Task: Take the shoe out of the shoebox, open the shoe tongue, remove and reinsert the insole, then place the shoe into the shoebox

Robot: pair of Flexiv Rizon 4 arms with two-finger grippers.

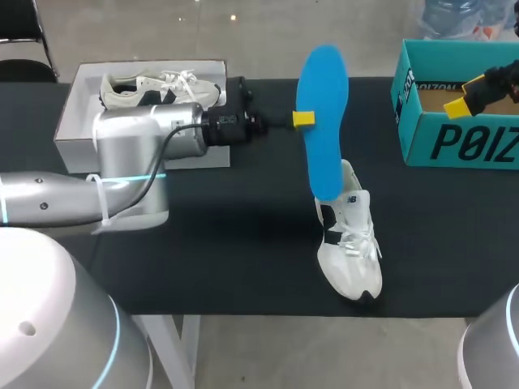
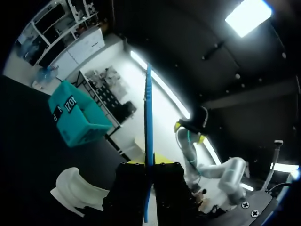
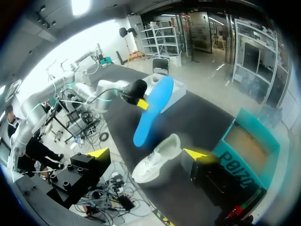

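At the right edge of the table (image 1: 203, 243) the teal shoebox (image 1: 454, 144) is cut off. The blue insole (image 1: 324, 113) hides the heel of the white shoe (image 1: 350, 261); its tip hangs in the air, clear of the shoe.

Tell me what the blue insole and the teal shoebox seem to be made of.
The insole is probably foam with a matte finish: thin, smooth, no shine. The teal shoebox looks like cardboard: printed teal outside, plain brown on the inner bottom, flat folded walls.
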